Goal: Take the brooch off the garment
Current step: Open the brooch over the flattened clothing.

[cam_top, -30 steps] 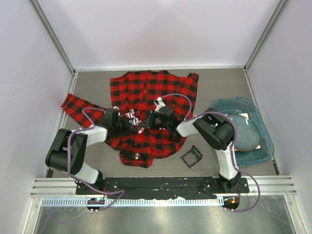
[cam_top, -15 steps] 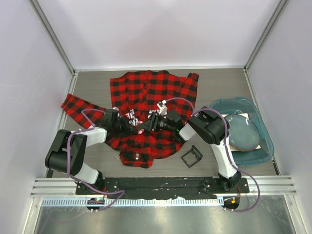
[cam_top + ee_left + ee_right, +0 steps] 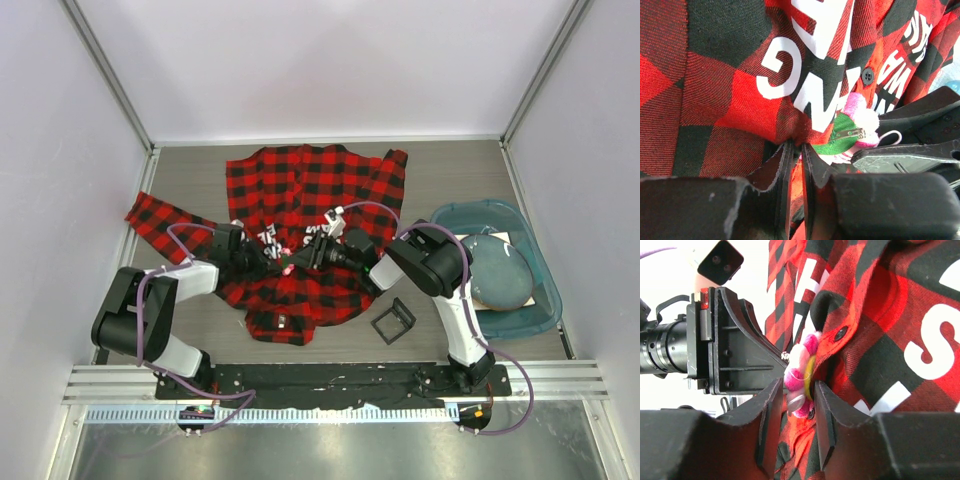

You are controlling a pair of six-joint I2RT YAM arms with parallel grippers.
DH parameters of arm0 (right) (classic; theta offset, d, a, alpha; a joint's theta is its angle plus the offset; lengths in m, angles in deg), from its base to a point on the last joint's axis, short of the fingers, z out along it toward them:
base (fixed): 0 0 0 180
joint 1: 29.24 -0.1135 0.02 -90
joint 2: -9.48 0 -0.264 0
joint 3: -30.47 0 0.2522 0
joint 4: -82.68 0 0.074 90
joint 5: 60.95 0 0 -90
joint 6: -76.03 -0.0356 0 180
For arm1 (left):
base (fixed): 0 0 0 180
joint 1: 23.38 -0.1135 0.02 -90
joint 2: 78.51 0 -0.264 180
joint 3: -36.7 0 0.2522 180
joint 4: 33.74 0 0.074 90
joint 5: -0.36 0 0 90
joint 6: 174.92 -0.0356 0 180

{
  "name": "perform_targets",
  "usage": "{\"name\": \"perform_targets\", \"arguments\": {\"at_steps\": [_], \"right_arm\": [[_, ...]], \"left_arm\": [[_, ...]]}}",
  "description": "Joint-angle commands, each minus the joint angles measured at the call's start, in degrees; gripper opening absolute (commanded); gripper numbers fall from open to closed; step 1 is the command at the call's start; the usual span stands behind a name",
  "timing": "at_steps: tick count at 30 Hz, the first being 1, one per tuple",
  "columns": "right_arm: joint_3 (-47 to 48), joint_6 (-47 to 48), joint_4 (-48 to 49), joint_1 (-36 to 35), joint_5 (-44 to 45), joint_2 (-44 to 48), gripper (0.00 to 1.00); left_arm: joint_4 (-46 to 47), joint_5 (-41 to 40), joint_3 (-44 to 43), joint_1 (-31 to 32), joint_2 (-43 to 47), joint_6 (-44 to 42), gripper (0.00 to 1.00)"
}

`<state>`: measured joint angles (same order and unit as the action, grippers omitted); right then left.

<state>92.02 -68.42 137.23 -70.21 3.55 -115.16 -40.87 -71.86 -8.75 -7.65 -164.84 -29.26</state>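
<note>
The garment (image 3: 305,190), a red-and-black check shirt with white lettering, lies spread on the table. In the left wrist view my left gripper (image 3: 796,148) is shut on a fold of the garment (image 3: 730,95) just below the lettering. The brooch (image 3: 860,118), pink with a green back and a metal pin, sits just to its right. In the right wrist view my right gripper (image 3: 797,386) stands open with one finger on each side of the brooch (image 3: 801,371); a small gap shows on the left side. From above, both grippers (image 3: 266,262) (image 3: 301,258) meet at the brooch (image 3: 287,268).
A black square frame (image 3: 394,320) lies on the table right of the shirt's collar. A teal basin (image 3: 520,300) with a grey rounded thing in it stands at the right. White walls enclose the table on three sides.
The right arm's elbow swung left and its wrist settled lower. Its jaws widened, then narrowed again around the brooch. The left gripper held its pinch on the shirt.
</note>
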Motion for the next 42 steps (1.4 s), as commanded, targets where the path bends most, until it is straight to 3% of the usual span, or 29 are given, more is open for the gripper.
{"name": "perform_targets", "arguments": {"at_steps": [1, 5, 9, 14, 17, 22, 23, 24, 27, 35, 42], "right_arm": [[3.70, 0.40, 1.65, -0.43, 0.62, -0.16, 0.37], [4.68, 1.19, 0.06, -0.43, 0.62, -0.60, 0.33], [4.50, 1.81, -0.64, -0.43, 0.71, -0.69, 0.14], [5.03, 2.25, -1.26, -0.16, -0.43, -1.57, 0.01], [4.77, 1.90, -0.29, 0.01, -0.70, -2.27, 0.01], [5.73, 0.76, 0.51, 0.63, -2.45, -3.41, 0.01], [6.08, 0.49, -0.97, 0.63, -2.80, -3.42, 0.03], [6.52, 0.40, -2.29, 0.54, -2.98, -3.42, 0.17], [6.27, -0.38, -4.59, 0.54, -2.98, -2.02, 0.39], [4.68, -1.17, -7.32, -0.60, -0.70, 1.15, 0.45], [7.40, -0.04, -10.30, -2.01, 0.97, 0.63, 0.45]], "left_arm": [[-3.29, 0.23, 0.22, 0.18, 1.33, -1.60, 0.17], [-5.04, 1.11, -0.66, 0.27, 2.12, -2.31, 0.22], [-10.05, 3.57, -3.03, -2.18, 4.32, -5.03, 0.31], [-19.96, 7.26, -8.81, -8.59, 6.52, -10.81, 0.40], [-29.35, 8.93, -17.06, -9.05, 2.84, -17.74, 0.41], [-32.37, 14.55, -21.57, -9.05, -3.49, -22.96, 0.48], [-32.82, 14.91, -22.45, -9.05, -4.20, -23.40, 0.48], [-32.91, 15.70, -22.63, -9.05, -5.33, -23.66, 0.49], [-32.39, 15.71, -22.46, -9.05, -6.14, -23.14, 0.43], [-26.85, 15.00, -18.60, -8.96, -4.99, -19.27, 0.27], [-23.42, 14.92, -16.13, -8.96, -4.21, -17.25, 0.24]]}}
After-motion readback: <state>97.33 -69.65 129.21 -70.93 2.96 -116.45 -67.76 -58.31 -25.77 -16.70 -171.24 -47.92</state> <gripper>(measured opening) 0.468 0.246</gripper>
